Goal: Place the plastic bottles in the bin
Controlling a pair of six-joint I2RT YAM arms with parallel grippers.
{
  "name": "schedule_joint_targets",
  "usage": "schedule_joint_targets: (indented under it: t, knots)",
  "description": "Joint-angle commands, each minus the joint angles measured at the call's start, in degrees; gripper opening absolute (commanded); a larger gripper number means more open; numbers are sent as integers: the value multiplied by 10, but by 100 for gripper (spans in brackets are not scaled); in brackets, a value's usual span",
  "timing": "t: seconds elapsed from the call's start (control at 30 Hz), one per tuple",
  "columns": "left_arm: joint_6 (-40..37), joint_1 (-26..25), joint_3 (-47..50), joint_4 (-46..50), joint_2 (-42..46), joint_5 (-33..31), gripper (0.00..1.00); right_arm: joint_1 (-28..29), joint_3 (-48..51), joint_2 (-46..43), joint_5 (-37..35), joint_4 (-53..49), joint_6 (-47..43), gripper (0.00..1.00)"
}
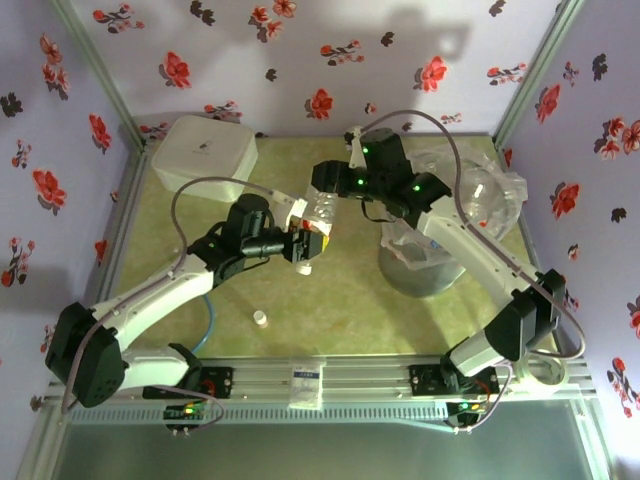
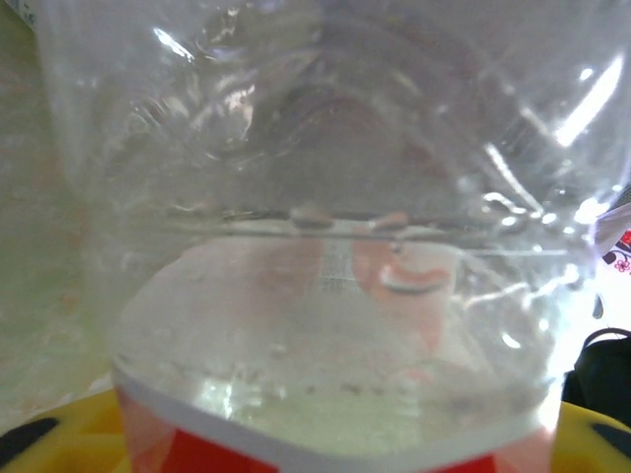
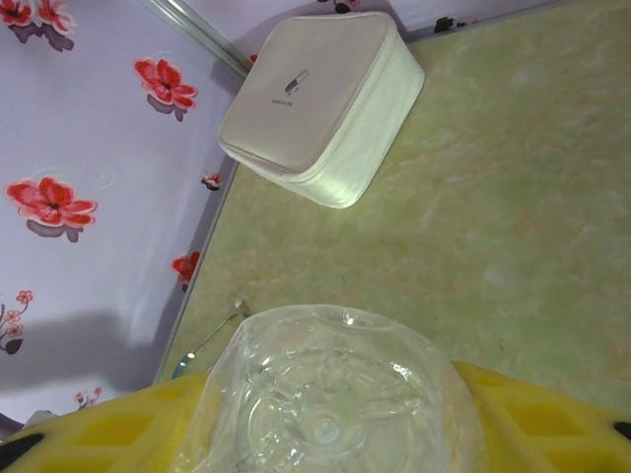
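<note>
Trouble starts at the left end effector (image 1: 300, 243), closed on the plastic bottle (image 1: 318, 213) above the surface; the right end effector (image 1: 328, 192) clamps its base. Both pulling together could crush or drop it short of the bin (image 1: 412, 274), farther right.

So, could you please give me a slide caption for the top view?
Left claw and right claw hold one plastic bottle mid-table, bin at right.

The pale green marbled tabletop (image 1: 340, 300) carries a white lidded box (image 1: 203, 150) in its far left corner, the grey bag-lined bin (image 1: 410, 275) on its right side, and a tiny white cap (image 1: 260, 318) near the front, left of centre.
</note>
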State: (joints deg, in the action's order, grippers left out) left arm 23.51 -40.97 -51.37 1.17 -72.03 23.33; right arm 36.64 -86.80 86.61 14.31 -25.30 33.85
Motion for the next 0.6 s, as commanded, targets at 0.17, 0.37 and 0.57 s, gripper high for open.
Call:
schedule_joint_targets:
  t: [0.17,0.37,0.57]
  knots:
    - [-2,0,15,-2,66,-97,100,-39,-167,-36,-44,-109,-123,48]
    - [7,10,54,-10,109,-147,100,-144,-214,-119,-74,-138,-157,47]
    - [29,23,72,-37,81,-149,100,-235,-285,-171,-174,-263,-234,44]
